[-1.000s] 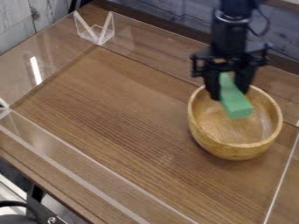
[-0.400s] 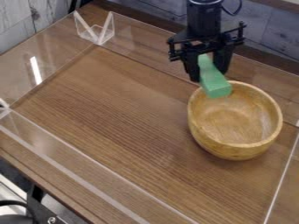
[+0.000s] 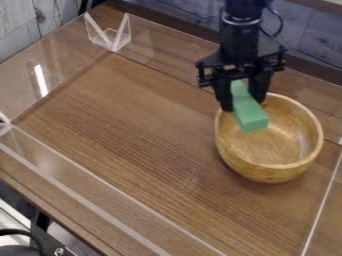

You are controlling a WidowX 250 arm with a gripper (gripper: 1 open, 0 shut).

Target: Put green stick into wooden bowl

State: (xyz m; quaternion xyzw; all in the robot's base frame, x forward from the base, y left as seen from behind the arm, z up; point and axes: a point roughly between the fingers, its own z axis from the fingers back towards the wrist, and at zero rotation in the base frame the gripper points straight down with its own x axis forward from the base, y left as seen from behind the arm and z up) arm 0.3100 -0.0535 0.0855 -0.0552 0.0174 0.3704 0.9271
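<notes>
Below the fingers, a round tan wooden bowl (image 3: 269,160) sits on the brown table (image 3: 127,130). The black robot gripper (image 3: 241,82) hangs at the bowl's far edge — its fingers clamped on the green stick (image 3: 247,108), which slants down from between them, its lower end over the bowl's interior. Left of the fingers — a small clear wire-like stand (image 3: 110,33).

The stick (image 3: 247,107) is a flat, elongated block of plain bright green. It is tilted, its upper end toward eleven o'clock, its lower end toward five, reaching over the bowl's upper left part; whether it touches the bowl cannot be told. The bowl (image 3: 269,164) is round and thick-walled, of light tan wood, and sits upright toward three o'clock on the table.
</notes>
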